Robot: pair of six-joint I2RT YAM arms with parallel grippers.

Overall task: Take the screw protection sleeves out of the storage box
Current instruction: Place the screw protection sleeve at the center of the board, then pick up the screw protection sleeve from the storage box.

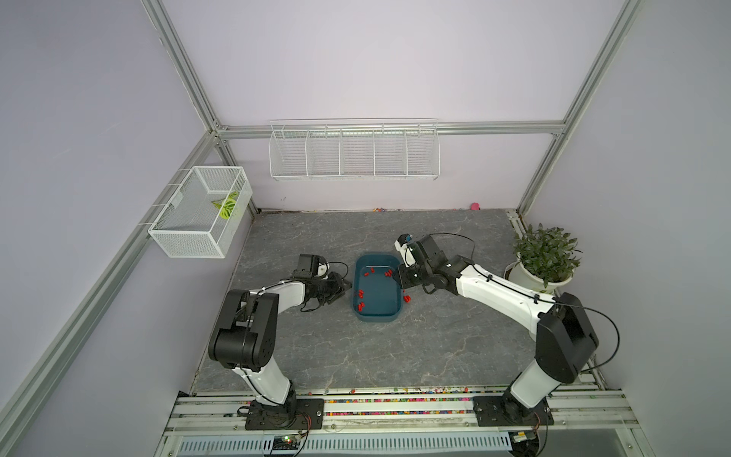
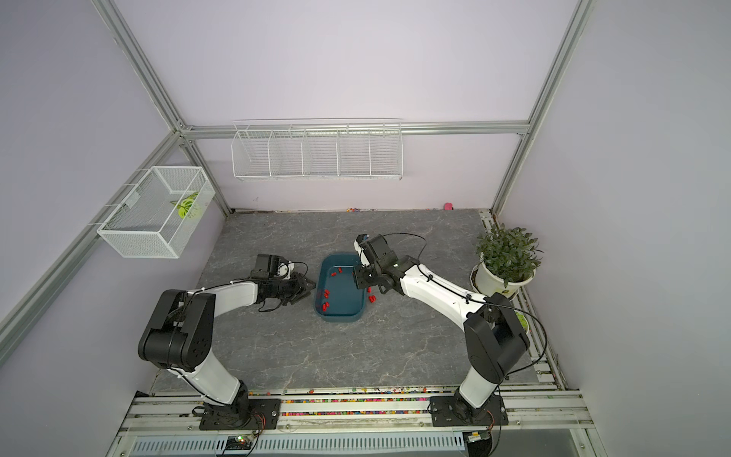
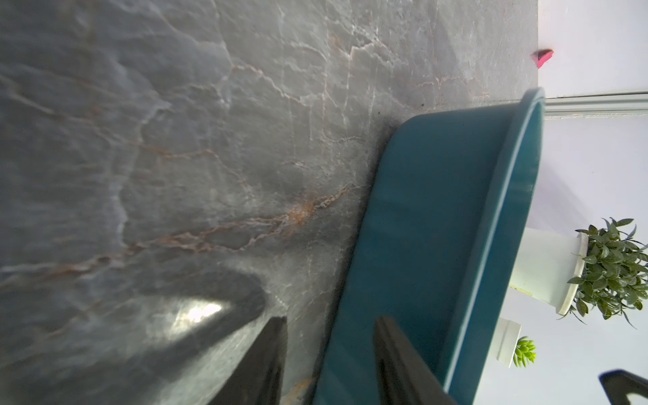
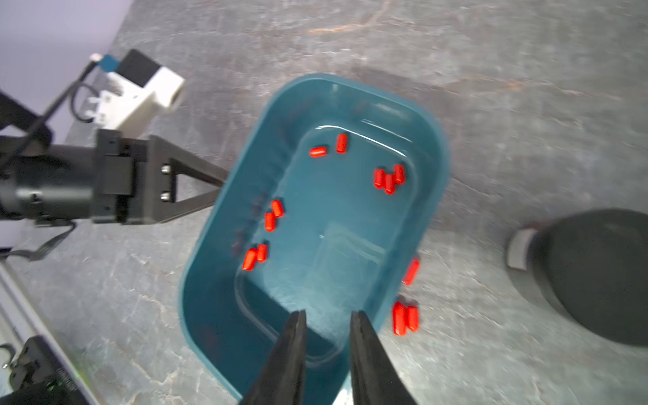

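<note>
The teal storage box (image 1: 376, 315) (image 2: 339, 315) stands mid-table. Several red screw protection sleeves (image 4: 387, 179) (image 1: 360, 294) lie scattered on its floor. Three more sleeves (image 4: 399, 317) (image 1: 406, 298) lie on the table just outside its right wall. My right gripper (image 4: 329, 314) (image 1: 400, 277) hovers over the box's right side, open, with nothing between its fingers. My left gripper (image 3: 331, 322) (image 1: 346, 287) is open, low at the box's left outer wall (image 3: 438, 228). Both its fingers are outside the box and hold nothing.
A potted plant (image 1: 546, 257) stands at the right table edge. A white wire basket (image 1: 197, 213) and a wire rack (image 1: 354, 152) hang on the walls. Coloured beads (image 1: 395, 399) line the front rail. A blurred dark round shape (image 4: 596, 273) lies right of the box.
</note>
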